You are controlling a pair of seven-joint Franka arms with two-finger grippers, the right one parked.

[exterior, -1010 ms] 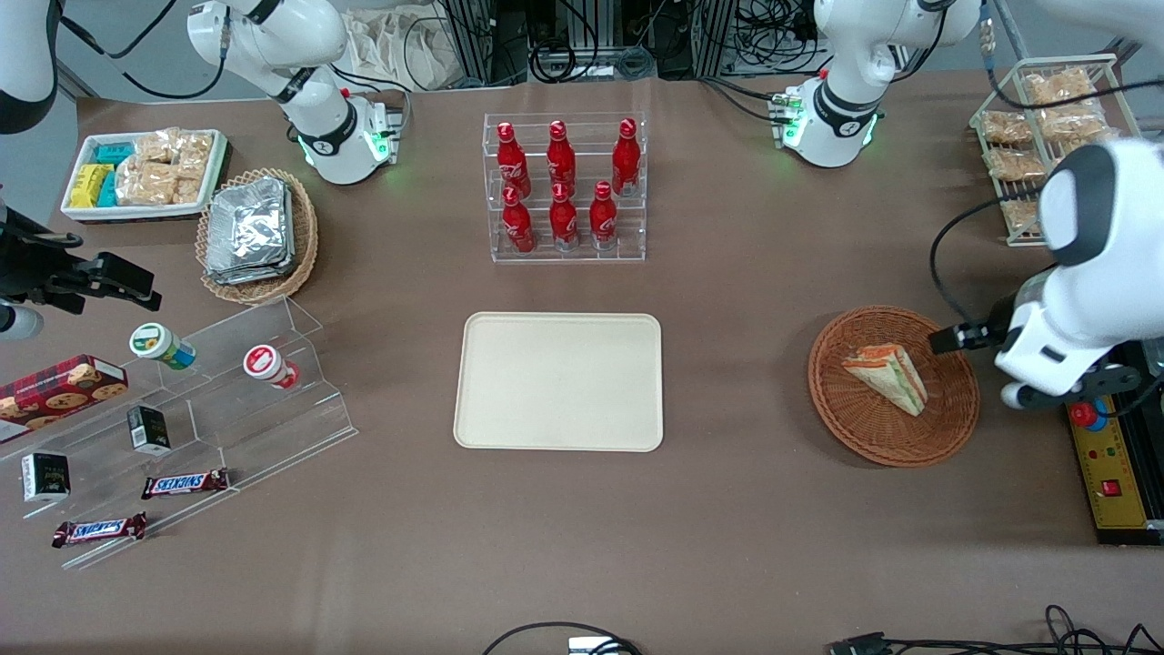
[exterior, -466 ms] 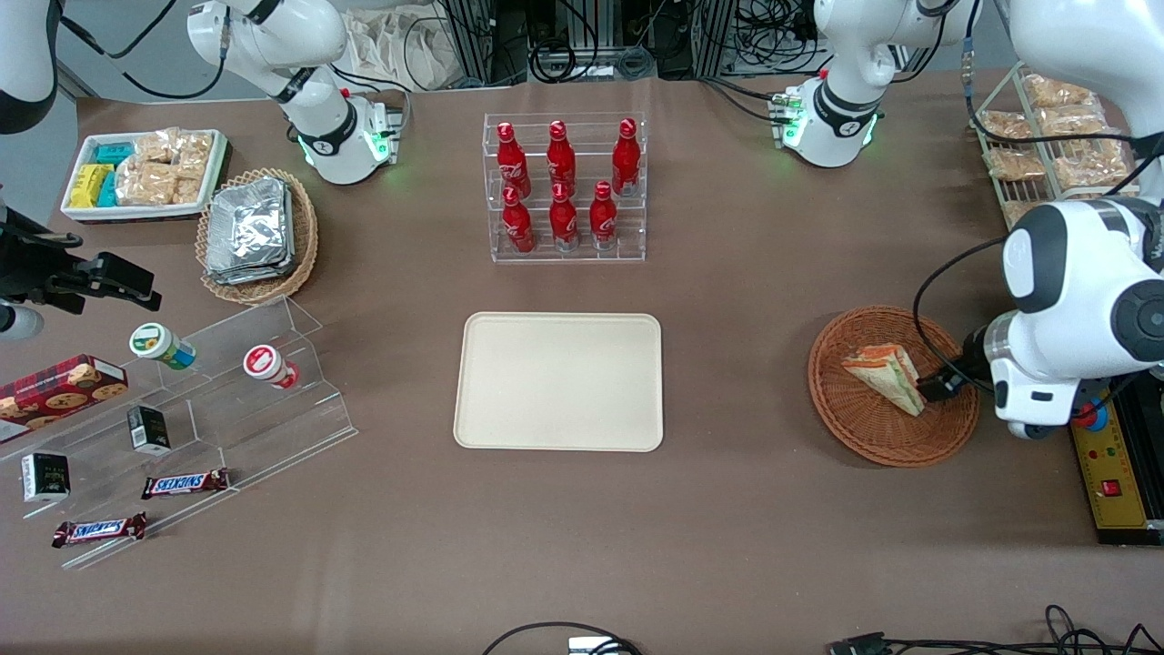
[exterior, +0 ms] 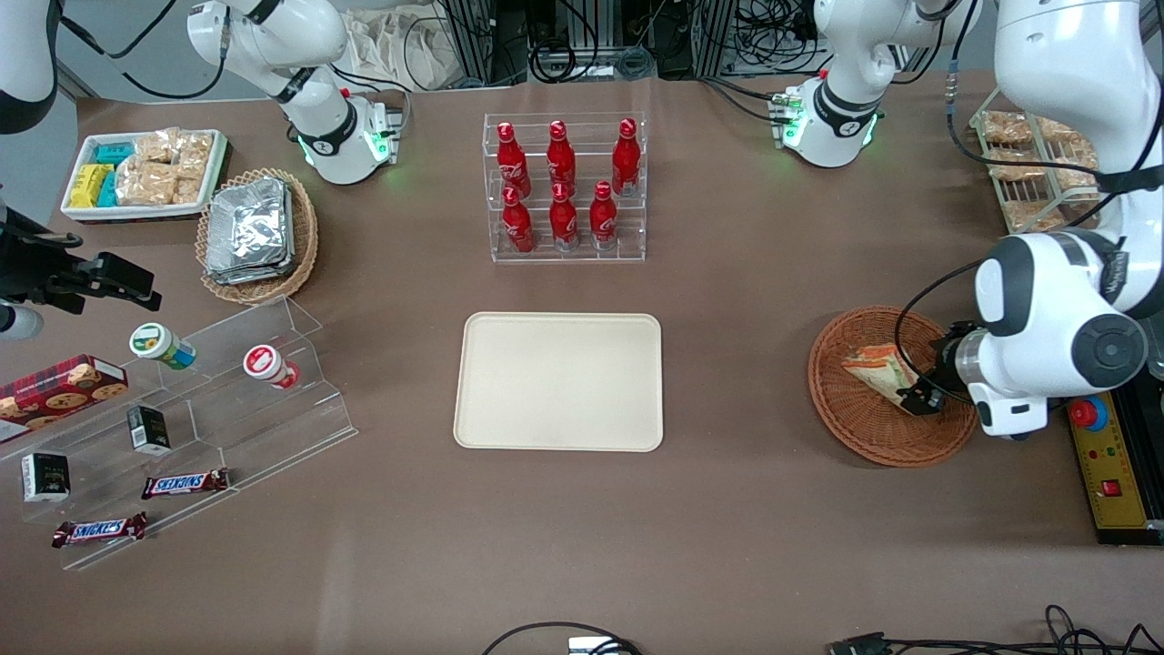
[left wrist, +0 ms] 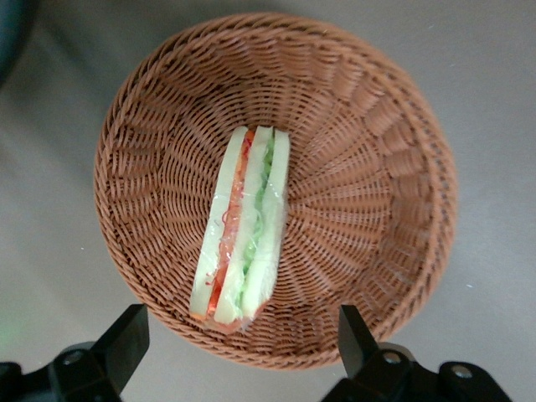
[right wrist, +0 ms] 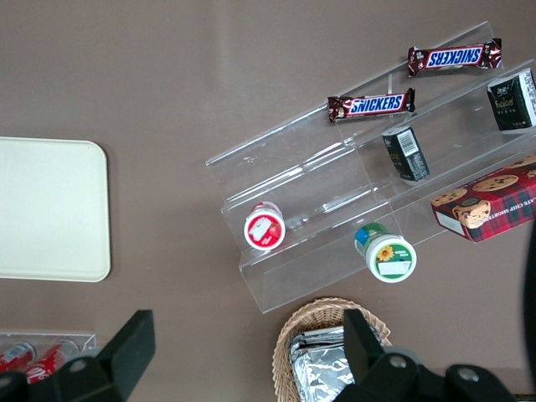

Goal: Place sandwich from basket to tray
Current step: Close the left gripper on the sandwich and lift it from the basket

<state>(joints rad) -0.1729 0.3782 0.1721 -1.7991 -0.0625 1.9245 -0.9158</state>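
Observation:
The sandwich (exterior: 876, 367), a clear-wrapped wedge with orange, green and red filling, lies in the round reddish-brown basket (exterior: 846, 423) toward the working arm's end of the table. My left gripper (exterior: 917, 398) hangs over the basket, above the sandwich's end nearest the front camera. In the left wrist view the sandwich (left wrist: 244, 226) lies lengthwise in the basket (left wrist: 381, 134), and the gripper (left wrist: 239, 339) is open, its two black fingers (left wrist: 126, 342) spread wider than the sandwich and holding nothing. The cream tray (exterior: 559, 382) sits bare at the table's middle.
A clear rack of red bottles (exterior: 564, 186) stands farther from the camera than the tray. A wire rack of snack packets (exterior: 1037, 164) and a yellow control box (exterior: 1109, 464) flank the basket. Tan basket of foil packets (exterior: 257, 235), white snack bin (exterior: 145, 173) and clear stepped shelf (exterior: 227, 400) lie toward the parked arm's end.
The left arm has swung in over the basket. Its gripper moved down above the sandwich's near end. The sandwich has not moved.

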